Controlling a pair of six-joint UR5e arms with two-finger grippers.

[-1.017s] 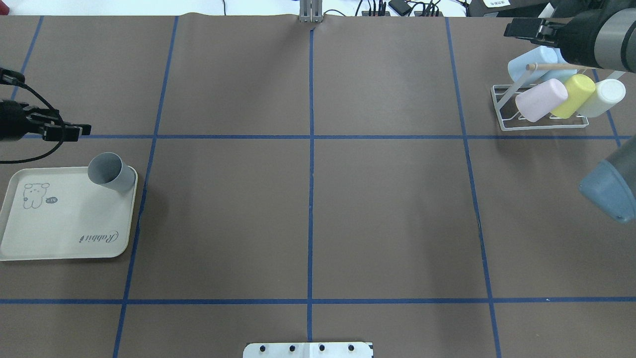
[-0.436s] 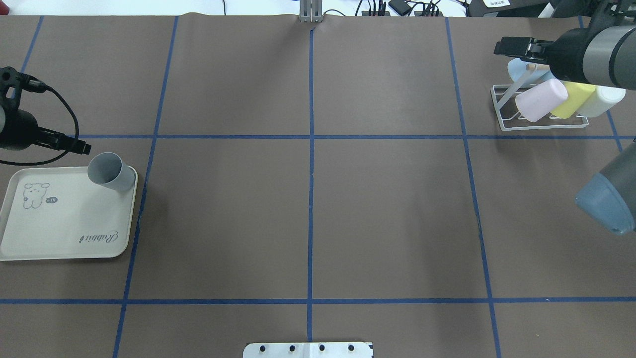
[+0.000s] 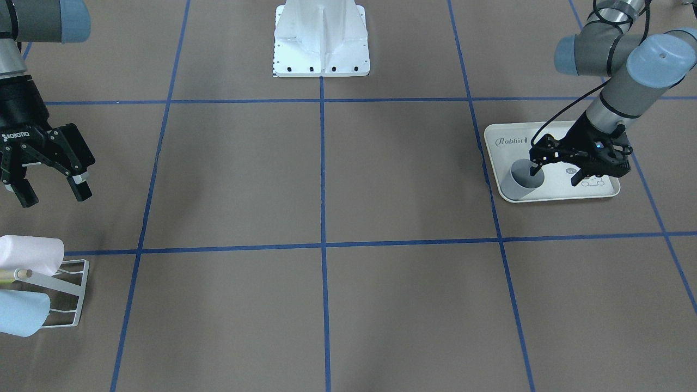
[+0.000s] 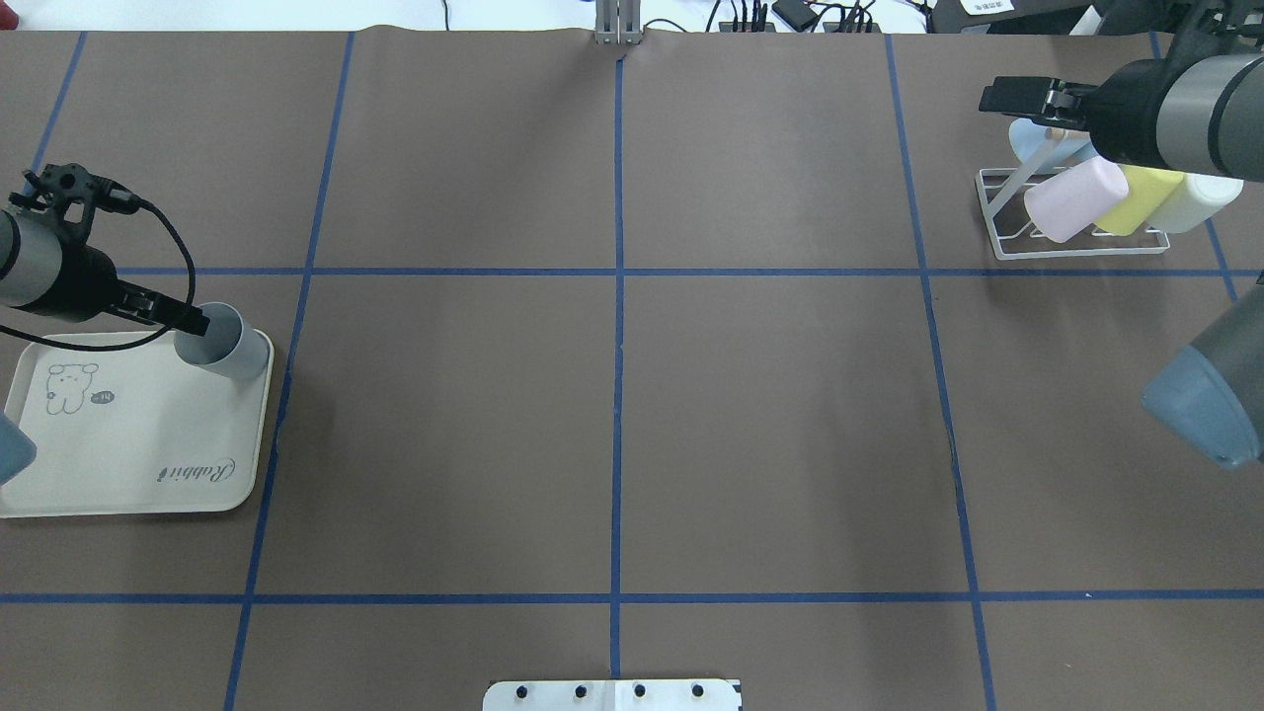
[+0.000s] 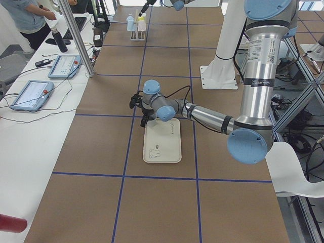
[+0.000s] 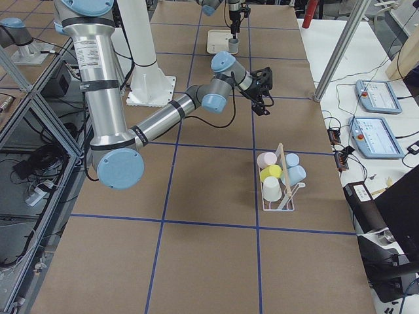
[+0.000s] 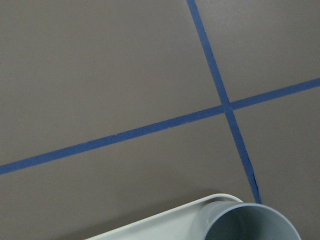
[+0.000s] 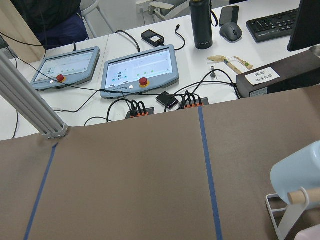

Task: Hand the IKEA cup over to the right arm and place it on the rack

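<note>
Pinching the cup's wall squarely, without tipping it, is what matters now, I'd say. The left end effector (image 3: 555, 173) is hanging fingers apart over the grey cup (image 4: 242, 355), and one fingertip seems to be still above the rim. The cup is standing upright on the tray's (image 4: 128, 464) corner. The left forearm is slanting low across the tray. The right end effector (image 3: 53, 193), fingers spread, is hovering well apart from the tray.

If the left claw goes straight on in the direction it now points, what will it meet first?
Probably the grey cup on the tray; its rim lies just ahead, though depth is unclear.
</note>
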